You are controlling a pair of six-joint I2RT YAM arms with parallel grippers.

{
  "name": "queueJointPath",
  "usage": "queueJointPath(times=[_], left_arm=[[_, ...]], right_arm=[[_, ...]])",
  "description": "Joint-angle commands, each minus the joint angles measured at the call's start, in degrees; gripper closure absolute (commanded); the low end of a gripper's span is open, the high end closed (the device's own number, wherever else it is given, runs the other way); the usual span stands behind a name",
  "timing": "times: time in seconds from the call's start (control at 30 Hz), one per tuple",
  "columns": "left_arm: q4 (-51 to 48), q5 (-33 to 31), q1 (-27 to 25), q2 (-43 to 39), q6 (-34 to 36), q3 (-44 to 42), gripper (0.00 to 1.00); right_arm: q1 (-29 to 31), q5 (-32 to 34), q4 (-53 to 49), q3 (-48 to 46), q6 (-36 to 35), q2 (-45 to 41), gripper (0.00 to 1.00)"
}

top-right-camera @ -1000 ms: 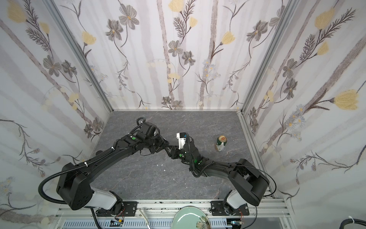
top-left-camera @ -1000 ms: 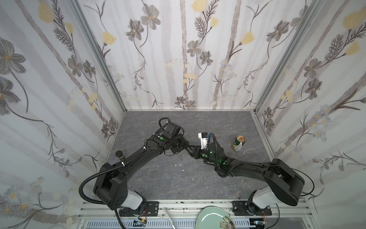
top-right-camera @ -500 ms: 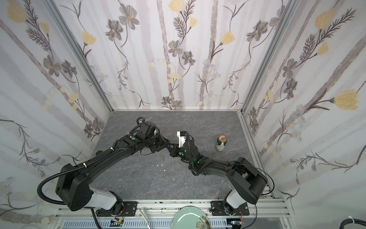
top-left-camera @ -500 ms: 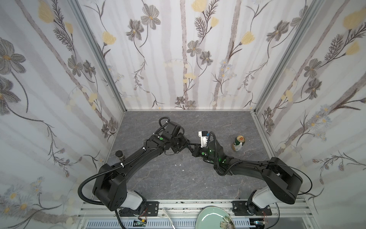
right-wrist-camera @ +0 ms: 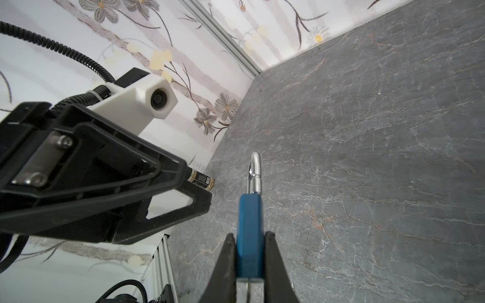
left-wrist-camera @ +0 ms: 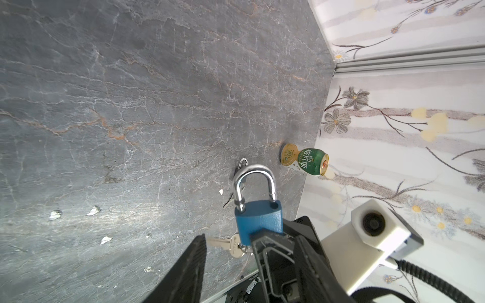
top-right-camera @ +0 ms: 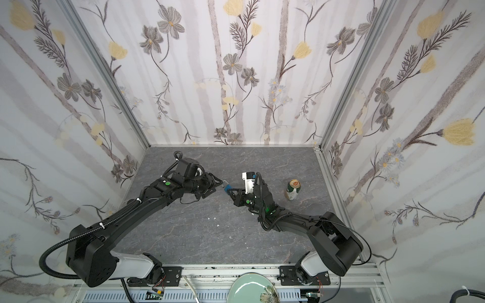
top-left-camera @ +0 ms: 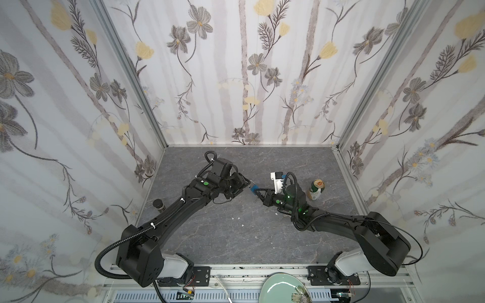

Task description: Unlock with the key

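Padlock (right-wrist-camera: 249,217) body clamped in right tool (right-wrist-camera: 248,237), key (left-wrist-camera: 231,246) at its base, left tool (top-left-camera: 245,183) released alongside.

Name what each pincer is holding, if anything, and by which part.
The right pincer holds the blue padlock by its body, clamped across the flat faces. The left pincer holds nothing.

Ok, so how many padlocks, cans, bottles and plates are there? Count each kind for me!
padlock: 1
can: 1
bottle: 1
plate: 1
Total: 4
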Motion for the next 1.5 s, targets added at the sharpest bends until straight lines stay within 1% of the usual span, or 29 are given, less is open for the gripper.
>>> queueJointPath(times=[0.0,0.2,0.4,0.53,0.77,0.83,1.0,1.17,1.27,1.37,1.43,1.47], left_arm=[[-2.8,1.4,0.8,-1.3,7.3,0.5,0.46],[-5.7,3.2,1.3,-2.8,15.5,0.9,0.47],[-8.9,3.6,1.3,-2.9,21.4,2.8,0.47],[-9.1,4.3,1.3,-2.7,22.1,3.0,0.47],[-8.6,4.9,1.3,-2.1,22.2,2.9,0.47],[-8.6,4.7,1.3,-2.0,22.3,2.9,0.47],[-9.0,4.6,1.3,-1.5,22.6,2.4,0.48],[-9.5,4.2,1.3,-1.3,22.6,2.1,0.51],[-9.6,4.2,1.3,-1.3,22.6,1.8,0.56],[-9.6,4.6,1.3,-1.2,22.6,1.5,0.62],[-9.4,5.3,1.3,-1.2,22.5,1.1,0.68],[-9.4,5.4,1.3,-1.2,22.3,1.0,0.69]], right_arm=[[-1.8,-10.6,4.2,-0.2,-1.3,-0.6,1.0],[-3.5,-18.5,3.9,0.5,-3.3,-0.4,1.0],[-4.1,-23.2,4.4,1.3,-4.0,-0.2,1.0],[-4.2,-25.6,5.0,1.8,-4.0,-0.7,1.0],[-4.1,-28.0,6.1,1.3,-3.9,-0.7,1.0],[-4.0,-28.6,6.4,1.2,-4.0,-2.7,1.0],[-4.0,-29.4,7.6,0.7,-4.1,-3.7,1.0],[-4.0,-29.8,7.7,0.3,-4.8,-5.0,1.0],[-4.0,-28.4,6.1,0.2,-6.2,-6.0,1.0],[-4.2,-25.9,4.3,0.0,-7.5,-7.0,1.0],[-4.4,-24.3,3.4,0.0,-7.9,-7.4,1.0],[-4.5,-23.8,3.2,0.0,-8.0,-7.4,1.0]])
